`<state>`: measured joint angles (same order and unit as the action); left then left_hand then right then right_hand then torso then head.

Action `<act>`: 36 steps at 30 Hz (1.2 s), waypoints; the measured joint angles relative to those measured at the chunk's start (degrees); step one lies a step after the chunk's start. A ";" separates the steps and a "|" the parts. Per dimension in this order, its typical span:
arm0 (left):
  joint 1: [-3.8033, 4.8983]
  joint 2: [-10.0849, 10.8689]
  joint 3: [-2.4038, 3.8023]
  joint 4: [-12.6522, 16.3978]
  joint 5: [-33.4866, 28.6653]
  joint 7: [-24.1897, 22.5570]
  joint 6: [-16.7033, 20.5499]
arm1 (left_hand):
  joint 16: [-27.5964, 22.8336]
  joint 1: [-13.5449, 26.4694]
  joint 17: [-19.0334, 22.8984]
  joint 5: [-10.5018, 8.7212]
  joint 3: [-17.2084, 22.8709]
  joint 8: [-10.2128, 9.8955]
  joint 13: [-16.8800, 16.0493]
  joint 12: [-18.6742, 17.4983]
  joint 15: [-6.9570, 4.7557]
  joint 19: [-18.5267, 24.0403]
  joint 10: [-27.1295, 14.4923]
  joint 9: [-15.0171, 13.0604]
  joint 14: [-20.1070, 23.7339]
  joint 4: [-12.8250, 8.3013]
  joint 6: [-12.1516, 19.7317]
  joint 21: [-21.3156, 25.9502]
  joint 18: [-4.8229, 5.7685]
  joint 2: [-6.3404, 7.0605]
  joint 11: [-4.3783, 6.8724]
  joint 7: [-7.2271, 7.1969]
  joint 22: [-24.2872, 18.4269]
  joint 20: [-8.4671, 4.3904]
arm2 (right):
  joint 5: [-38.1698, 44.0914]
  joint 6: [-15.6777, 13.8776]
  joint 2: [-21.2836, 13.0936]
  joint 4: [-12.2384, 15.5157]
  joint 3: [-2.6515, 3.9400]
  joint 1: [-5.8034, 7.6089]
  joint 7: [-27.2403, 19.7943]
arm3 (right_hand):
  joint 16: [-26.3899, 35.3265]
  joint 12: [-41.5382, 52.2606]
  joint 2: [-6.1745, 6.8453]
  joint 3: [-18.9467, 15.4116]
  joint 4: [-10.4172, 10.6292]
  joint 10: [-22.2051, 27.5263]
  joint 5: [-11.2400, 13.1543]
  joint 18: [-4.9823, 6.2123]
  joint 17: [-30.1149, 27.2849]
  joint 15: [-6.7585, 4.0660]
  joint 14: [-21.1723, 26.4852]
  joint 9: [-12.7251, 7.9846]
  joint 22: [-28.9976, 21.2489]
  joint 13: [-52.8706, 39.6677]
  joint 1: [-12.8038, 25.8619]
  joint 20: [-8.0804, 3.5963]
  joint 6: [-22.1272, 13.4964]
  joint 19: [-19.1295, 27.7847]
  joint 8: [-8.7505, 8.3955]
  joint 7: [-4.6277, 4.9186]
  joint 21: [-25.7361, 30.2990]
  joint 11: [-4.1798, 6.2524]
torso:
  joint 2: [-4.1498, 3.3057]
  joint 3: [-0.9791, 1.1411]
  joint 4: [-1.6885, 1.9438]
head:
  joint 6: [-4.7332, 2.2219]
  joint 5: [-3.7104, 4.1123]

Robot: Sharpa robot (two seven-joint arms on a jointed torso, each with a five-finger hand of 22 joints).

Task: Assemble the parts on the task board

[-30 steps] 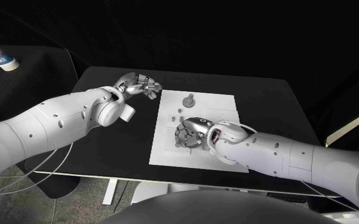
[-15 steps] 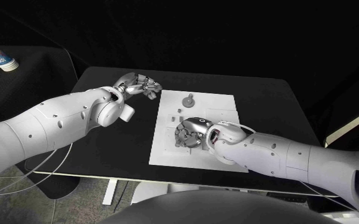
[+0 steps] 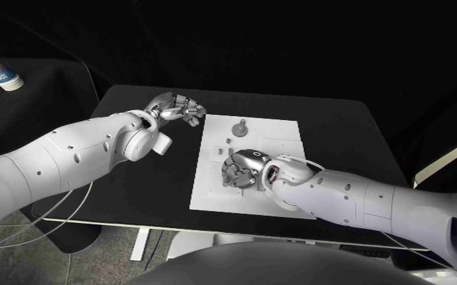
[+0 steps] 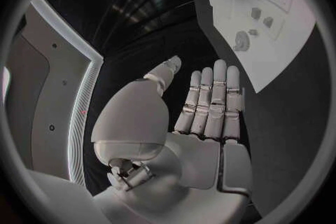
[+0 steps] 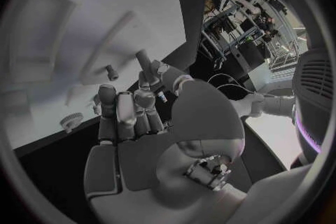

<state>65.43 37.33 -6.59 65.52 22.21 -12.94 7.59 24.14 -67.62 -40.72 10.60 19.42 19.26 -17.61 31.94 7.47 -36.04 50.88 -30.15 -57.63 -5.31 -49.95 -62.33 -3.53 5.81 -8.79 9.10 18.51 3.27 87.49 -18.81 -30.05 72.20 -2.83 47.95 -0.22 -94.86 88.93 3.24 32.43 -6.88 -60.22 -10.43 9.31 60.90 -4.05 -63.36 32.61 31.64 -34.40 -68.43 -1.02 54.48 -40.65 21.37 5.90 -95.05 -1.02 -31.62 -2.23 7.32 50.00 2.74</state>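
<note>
Hovering low over the near-left part of the white task board (image 3: 249,159), the robot's right hand (image 3: 243,168) curls its fingers (image 5: 133,112) downward toward the plate; whether anything is pinched between them cannot be told from these views. The board lies in the middle of the black surface (image 3: 343,133), its long side running away from the robot. On its far half rests a round grey part with a short stem (image 3: 240,126), and a few smaller grey parts (image 3: 228,141) sit between that piece and the right hand. In the right wrist view a small gear-like part (image 5: 70,120) lies on the board just beside the fingers, with a short peg (image 5: 111,72) standing a little further off. The left hand (image 3: 177,108) is raised above the surface just beyond the board's far-left corner, apart from it. In its own wrist view its fingers (image 4: 213,98) are extended side by side, the thumb set apart, the palm holding nothing.
</note>
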 measured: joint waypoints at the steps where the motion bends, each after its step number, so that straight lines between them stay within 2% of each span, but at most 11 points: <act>1: 0.00 0.00 0.00 0.00 0.00 0.00 0.00 | 0.00 0.00 0.00 0.00 0.00 0.00 -0.01 0.00 0.00 0.00 0.00 0.00 0.00 0.00 0.00 0.00 0.00 0.00 0.00 0.00 0.00 0.00 | 0.00 -0.09 0.00 0.00 0.00 0.00 0.00 | 0.00 0.00 0.00 0.00 0.00 0.00 0.00 0.00 0.01 0.00 0.00 0.00 0.00 0.00 0.00 0.00 0.00 0.00 0.00 0.00 0.00 0.00 | 0.00 0.00 0.00 | 0.00 0.00; 7: 0.00 0.00 0.00 0.00 0.00 0.00 -0.01 | 0.00 0.00 0.00 0.00 0.13 0.00 -0.01 -0.23 0.00 0.00 0.00 0.00 0.00 0.13 0.00 0.00 0.00 0.00 0.00 0.00 0.00 0.00 | 0.00 -0.15 0.16 -0.23 0.00 -0.03 0.01 | 0.00 0.00 0.00 -0.01 -0.01 0.00 0.00 0.61 0.05 0.10 -0.06 0.00 0.00 -0.06 -0.01 0.20 0.01 -0.20 0.00 0.01 0.00 0.00 | 0.00 0.00 0.00 | 0.00 0.10; 20: 0.00 0.00 -0.01 0.01 0.00 0.02 -0.02 | 0.00 0.00 -0.01 0.00 0.13 0.00 0.00 -0.23 0.00 0.00 0.00 0.00 0.00 0.13 0.00 0.00 0.00 0.00 0.00 0.00 -0.01 0.00 | 0.28 0.88 0.65 -1.45 0.04 -0.33 0.05 | 0.00 0.00 -0.01 0.05 0.06 0.00 0.06 0.68 0.05 0.05 -0.32 0.00 0.05 -0.05 -0.01 0.20 0.02 -0.20 0.00 0.00 0.00 0.00 | 0.00 -0.02 0.00 | 0.00 0.23; 32: 0.00 0.00 0.00 -0.01 0.00 0.04 -0.04 | 0.00 0.00 -0.01 0.00 0.12 0.00 0.01 -0.23 0.00 0.00 0.00 0.00 0.00 0.12 0.00 0.00 0.00 0.00 0.00 0.00 -0.02 0.00 | 0.38 1.20 0.35 -1.03 0.15 -0.51 -0.07 | 0.00 0.31 0.01 0.13 0.15 0.00 0.23 0.69 0.27 0.01 -0.41 0.00 0.49 -0.34 -0.01 -0.10 0.02 -0.51 0.00 0.00 0.00 0.00 | 0.01 0.01 -0.01 | 0.00 0.12; 35: 0.00 0.02 0.00 -0.04 0.00 0.05 -0.04 | 0.00 0.00 -0.01 0.00 0.12 0.00 0.01 -0.23 0.00 0.00 0.00 0.00 0.00 0.12 0.00 0.00 0.00 0.00 0.00 0.00 -0.02 0.00 | 0.39 1.21 0.30 -0.89 0.12 -0.51 -0.06 | 0.00 0.66 0.90 0.08 0.09 0.00 0.23 0.69 0.38 -0.01 -0.39 0.00 0.86 -0.54 -0.03 -0.11 0.02 -0.51 0.00 0.00 0.00 -0.01 | 0.01 0.01 -0.02 | 0.00 0.14; 36: 0.00 0.02 0.00 -0.05 0.00 0.05 -0.04 | 0.00 0.00 -0.01 0.00 0.12 0.00 0.01 -0.23 0.00 0.00 0.00 0.00 0.00 0.12 0.00 0.00 0.00 0.00 0.00 0.00 -0.02 0.00 | 0.40 1.21 0.27 -0.83 0.11 -0.51 -0.05 | 0.00 0.66 1.96 -0.12 -0.10 0.00 0.23 0.70 0.43 -0.05 -0.35 0.07 1.02 -0.67 0.05 -0.11 0.03 -0.51 0.05 -0.01 0.00 0.00 | 0.01 0.01 -0.02 | 0.00 0.15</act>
<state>65.42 37.35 -6.60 65.47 22.21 -12.89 7.55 24.14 -67.62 -40.74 10.60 19.55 19.26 -17.60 31.71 7.47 -36.04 50.88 -30.15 -57.63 -5.19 -49.95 -62.33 -3.53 5.81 -8.79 9.10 18.49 3.27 87.90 -17.60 -29.79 71.38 -2.73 47.44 -0.26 -94.86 89.59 5.20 32.31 -6.99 -60.22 -10.20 10.01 61.33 -4.10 -63.72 32.68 32.67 -35.06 -68.37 -1.13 54.51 -41.17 21.42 5.89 -95.04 -1.02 -31.61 -2.22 7.30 50.00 2.89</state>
